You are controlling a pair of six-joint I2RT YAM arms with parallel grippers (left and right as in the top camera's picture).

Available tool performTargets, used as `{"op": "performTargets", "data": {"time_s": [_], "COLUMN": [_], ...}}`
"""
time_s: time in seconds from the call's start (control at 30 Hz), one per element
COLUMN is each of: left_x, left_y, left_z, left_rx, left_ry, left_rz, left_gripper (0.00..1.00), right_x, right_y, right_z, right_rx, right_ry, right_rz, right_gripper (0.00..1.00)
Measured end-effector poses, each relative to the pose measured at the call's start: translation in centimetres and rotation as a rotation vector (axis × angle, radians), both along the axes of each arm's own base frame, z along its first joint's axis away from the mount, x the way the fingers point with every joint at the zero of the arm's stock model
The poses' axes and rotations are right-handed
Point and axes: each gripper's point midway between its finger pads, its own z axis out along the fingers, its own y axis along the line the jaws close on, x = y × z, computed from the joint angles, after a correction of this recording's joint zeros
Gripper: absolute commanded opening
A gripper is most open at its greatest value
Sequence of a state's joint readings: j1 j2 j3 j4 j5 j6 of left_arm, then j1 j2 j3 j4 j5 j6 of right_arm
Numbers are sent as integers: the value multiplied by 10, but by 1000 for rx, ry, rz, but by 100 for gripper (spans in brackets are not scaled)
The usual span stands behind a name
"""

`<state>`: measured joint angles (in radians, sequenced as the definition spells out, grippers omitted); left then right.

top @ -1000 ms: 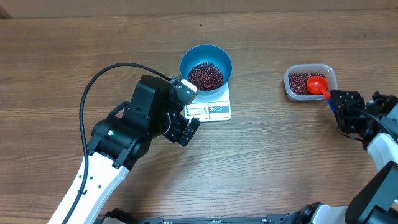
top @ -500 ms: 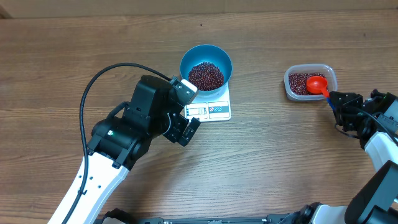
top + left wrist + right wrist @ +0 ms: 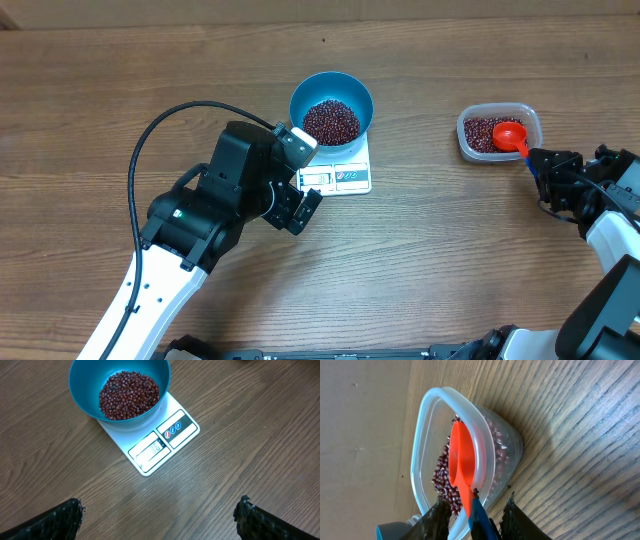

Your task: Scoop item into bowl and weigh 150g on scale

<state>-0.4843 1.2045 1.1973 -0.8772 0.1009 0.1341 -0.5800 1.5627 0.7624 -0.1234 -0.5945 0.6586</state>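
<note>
The tabletop (image 3: 450,260) carries the white scale (image 3: 350,178) near its middle, toward the far edge. The blue bowl (image 3: 296,104) sits on the scale, holding a heap of beans (image 3: 331,121). Near the right edge a clear tub (image 3: 463,135) holds more beans — there the right tool (image 3: 533,158) is closing on the orange scoop's handle — while the left tool (image 3: 160,510) gapes wide.

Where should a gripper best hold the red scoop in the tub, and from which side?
Take the scoop by its thin handle, which sticks out over the rim of the tub toward the right gripper; come from that side. Its cup lies inside on the beans.
</note>
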Motion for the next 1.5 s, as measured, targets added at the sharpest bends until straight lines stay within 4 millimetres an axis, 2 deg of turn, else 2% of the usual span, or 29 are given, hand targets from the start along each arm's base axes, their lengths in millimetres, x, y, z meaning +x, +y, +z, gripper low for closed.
{"op": "performTargets", "data": {"time_s": [0.2,0.57,0.77,1.07,1.27,1.5], "left_x": [0,0,0,0,0,0], "left_y": [0,0,0,0,0,0], "left_z": [0,0,0,0,0,0], "left_rx": [0,0,0,0,0,0], "left_ry": [0,0,0,0,0,0], "left_rz": [0,0,0,0,0,0], "left_gripper": [100,100,100,100,100,100], "right_x": [0,8,9,7,-4,-4], "right_y": [-1,11,12,13,18,15], "right_z": [-1,-1,2,3,0,26], "right_rx": [-10,-38,-30,-17,-51,-163], "right_ry": [6,1,-11,-20,18,13], "right_rz": [-7,23,32,48,103,190], "right_gripper": [29,9,4,4,4,4]}}
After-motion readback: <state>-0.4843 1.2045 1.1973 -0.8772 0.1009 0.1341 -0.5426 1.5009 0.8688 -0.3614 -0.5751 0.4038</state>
